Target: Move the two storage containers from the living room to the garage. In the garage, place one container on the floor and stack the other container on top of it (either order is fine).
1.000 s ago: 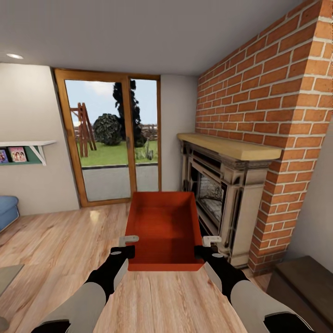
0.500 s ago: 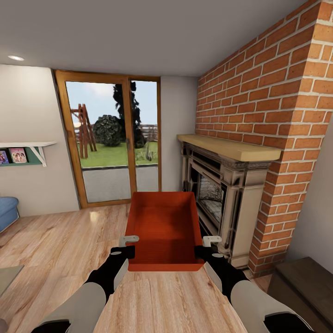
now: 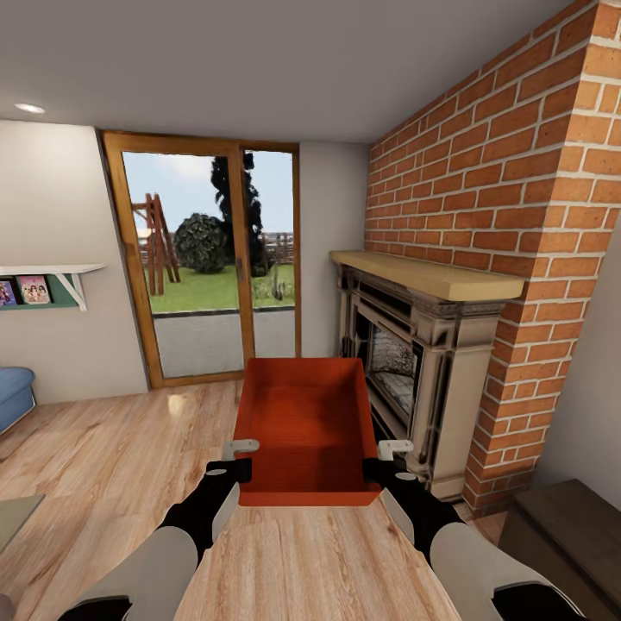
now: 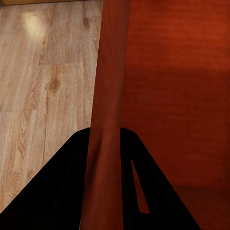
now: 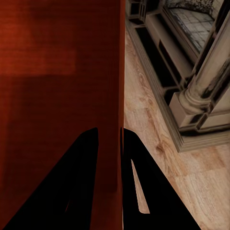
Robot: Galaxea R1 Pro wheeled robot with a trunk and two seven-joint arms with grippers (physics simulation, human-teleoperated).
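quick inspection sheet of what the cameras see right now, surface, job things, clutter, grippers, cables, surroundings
surface: light wood-plank floor, living room, not the garage.
job's things: one red-orange storage container held off the floor between both arms, open side up, looks empty; a step inside may be a second nested bin, cannot tell.
clutter: nothing seen near the container.
grippers: left gripper pinches the container's left wall, right gripper its right wall; each wrist view shows a finger on either side of the wall.
cables: nothing seen.
surroundings: brick fireplace close on the right, glass door ahead, blue sofa edge far left, wall shelf.
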